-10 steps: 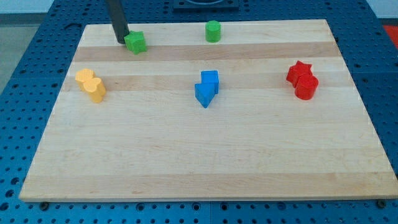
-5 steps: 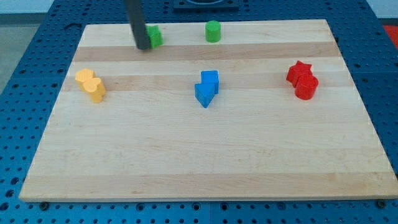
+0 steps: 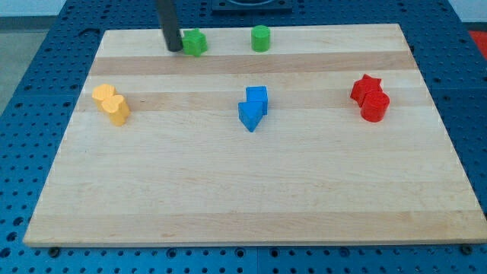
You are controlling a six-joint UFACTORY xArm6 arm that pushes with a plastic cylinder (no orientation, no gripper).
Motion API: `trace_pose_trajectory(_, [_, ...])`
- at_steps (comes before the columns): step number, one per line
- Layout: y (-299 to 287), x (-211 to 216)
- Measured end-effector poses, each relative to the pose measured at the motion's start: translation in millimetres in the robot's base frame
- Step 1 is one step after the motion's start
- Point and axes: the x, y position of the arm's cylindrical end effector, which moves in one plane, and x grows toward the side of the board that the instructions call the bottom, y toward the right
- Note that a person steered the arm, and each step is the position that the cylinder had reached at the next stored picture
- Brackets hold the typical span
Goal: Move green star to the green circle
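Observation:
The green star [image 3: 195, 43] lies near the view's top edge of the wooden board [image 3: 251, 190], left of centre. The green circle [image 3: 261, 38] stands to its right, with a gap of about two blocks' width between them. My tip [image 3: 174, 49] is down on the board just left of the green star, touching or nearly touching its left side. The dark rod rises from there out of the view's top.
Two yellow blocks [image 3: 112, 104] sit together at the view's left. A blue cube and a blue arrow-like block [image 3: 253, 108] sit together at the centre. A red star and a red cylinder [image 3: 370, 98] sit together at the right.
The tip has swept to the right along the board's top edge, pushing the green star rightward and slightly up, closer to the green circle.

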Motion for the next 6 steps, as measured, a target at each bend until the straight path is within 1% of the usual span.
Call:
trace_pose_trajectory(1, [46.5, 3.0])
trace_pose_trajectory(3, [54.0, 5.6])
trace_pose_trajectory(4, [82.2, 5.6])
trace_pose_trajectory(5, [95.5, 5.6])
trace_pose_trajectory(6, [93.4, 5.6])
